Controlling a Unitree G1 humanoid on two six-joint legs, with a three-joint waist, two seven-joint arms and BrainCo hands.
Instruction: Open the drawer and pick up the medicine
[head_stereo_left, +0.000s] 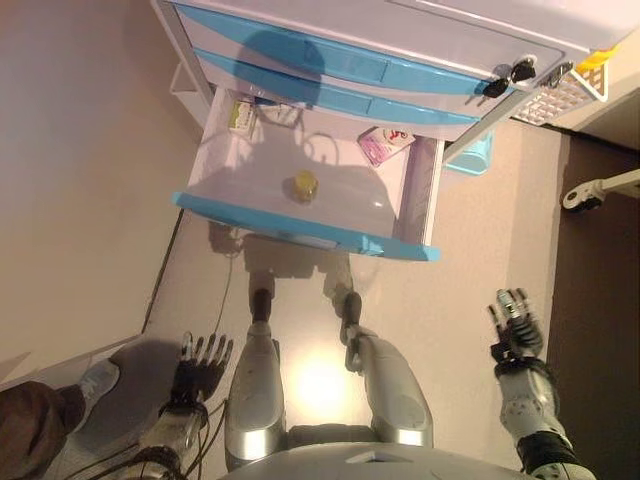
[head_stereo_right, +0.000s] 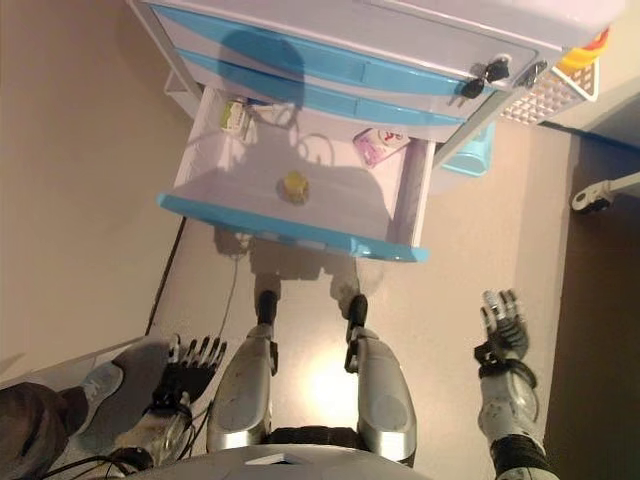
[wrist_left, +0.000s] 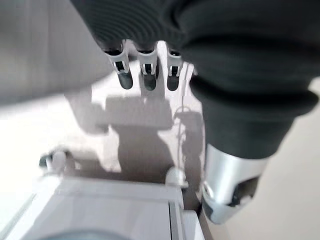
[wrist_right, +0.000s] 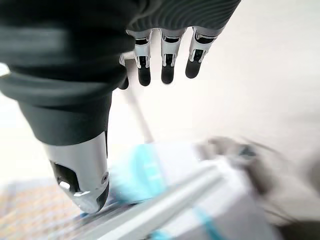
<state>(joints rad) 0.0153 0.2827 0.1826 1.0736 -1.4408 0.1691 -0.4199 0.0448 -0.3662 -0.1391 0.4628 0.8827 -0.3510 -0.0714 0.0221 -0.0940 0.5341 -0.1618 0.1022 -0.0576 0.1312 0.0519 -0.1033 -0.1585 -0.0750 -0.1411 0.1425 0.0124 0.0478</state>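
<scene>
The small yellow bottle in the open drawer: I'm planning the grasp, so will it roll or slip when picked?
The yellow bottle looks round and upright, so a sideways nudge might tip and roll it. It seems small, probably light. The drawer floor looks smooth, so it may slide.

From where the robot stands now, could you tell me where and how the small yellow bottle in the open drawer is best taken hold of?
Probably by its sides, coming down from above. The yellow bottle stands alone mid-floor of the open drawer, clear of the pink box and green box at the back, so fingers fit either side. The drawer walls block a sideways reach. Both the left hand and right hand are open and empty.
</scene>
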